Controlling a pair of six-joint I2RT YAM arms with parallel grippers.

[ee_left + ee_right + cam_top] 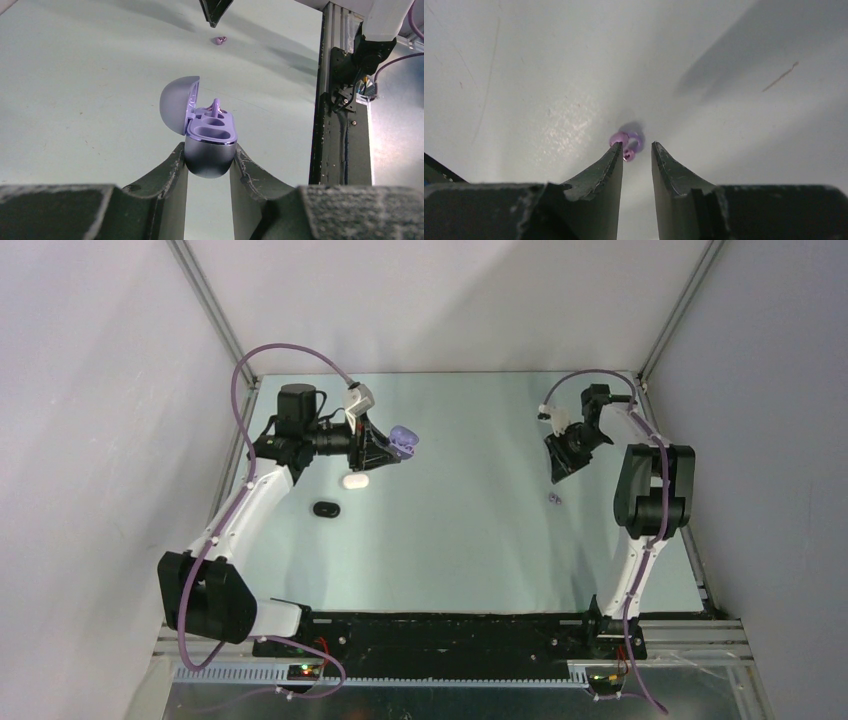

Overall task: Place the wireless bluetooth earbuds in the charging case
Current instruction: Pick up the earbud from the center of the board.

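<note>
Gripping the lavender charging case (pixel 209 164) by its rounded base, the left end effector (pixel 210 148) has both fingers pressed against the shell and holds it up off the tabletop (pixel 75 100). The lid (pixel 175 105) stands flipped open to one side. One seated earbud (pixel 215 107) sits in the far slot, its stem poking up, while the near slot (pixel 215 133) shows bare.

Over on the right, the right end effector (pixel 636 147) hangs low over the tabletop with its jaws a little apart and nothing between them. A loose lavender earbud (pixel 629 144) lies on the surface right at the tip of one finger, partly tucked behind it rather than in the gap. From the left wrist view, that finger tip hangs just above the bud.

Near the left arm, a white case (pixel 354 480) and a black case (pixel 326 509) rest closed on the tabletop, close together and well apart from the loose bud.
</note>
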